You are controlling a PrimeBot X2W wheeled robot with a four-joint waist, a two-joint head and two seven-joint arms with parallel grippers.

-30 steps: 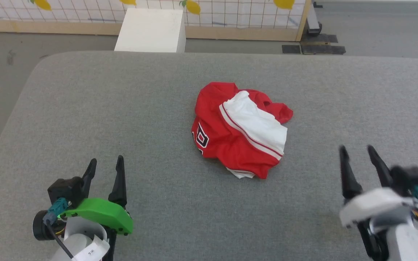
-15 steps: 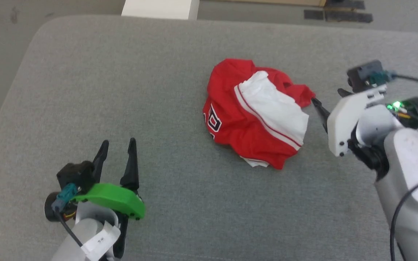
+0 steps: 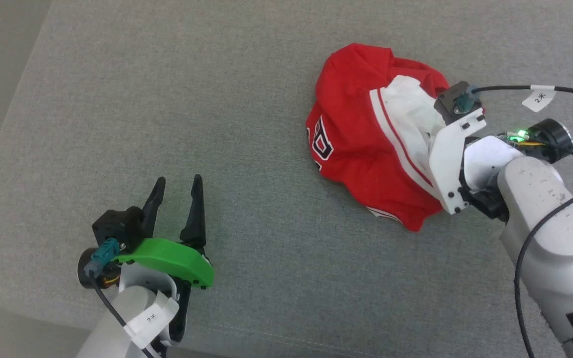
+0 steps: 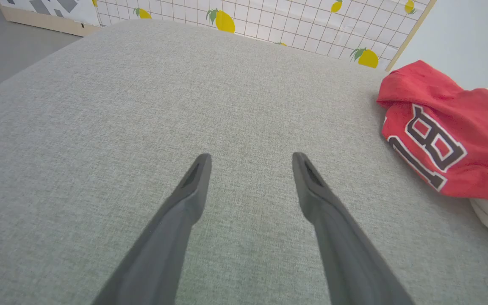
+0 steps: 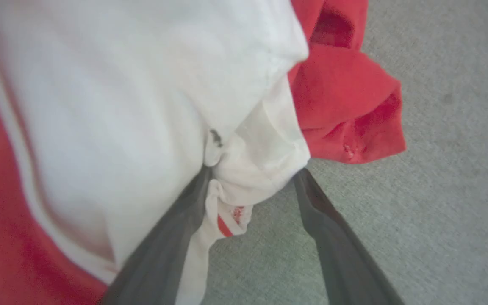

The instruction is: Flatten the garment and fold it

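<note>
The garment (image 3: 361, 144) lies crumpled on the grey padded table (image 3: 217, 99), red with a white sleeve on top and black-and-white lettering on its left fold. In the left wrist view the garment (image 4: 443, 140) is at the right. My left gripper (image 3: 178, 180) stands open over bare fabric, well to the garment's lower left, and its fingers (image 4: 193, 186) hold nothing. My right arm's white mount (image 3: 453, 159) covers the garment's right edge. My right gripper (image 5: 252, 171) is open, its fingers straddling a bunched fold of the white sleeve (image 5: 121, 84).
The table's rounded left edge (image 3: 13, 114) drops to the floor. A lemon-print grid panel (image 4: 269, 21) stands past the far edge. A labelled cable (image 3: 540, 97) loops from my right wrist. Bare table surface lies between the two grippers.
The head camera has tilted down and turned. My right gripper has swung from the near right up to the garment's right edge and pushed its fingers around the white sleeve fold. The left gripper stays put.
</note>
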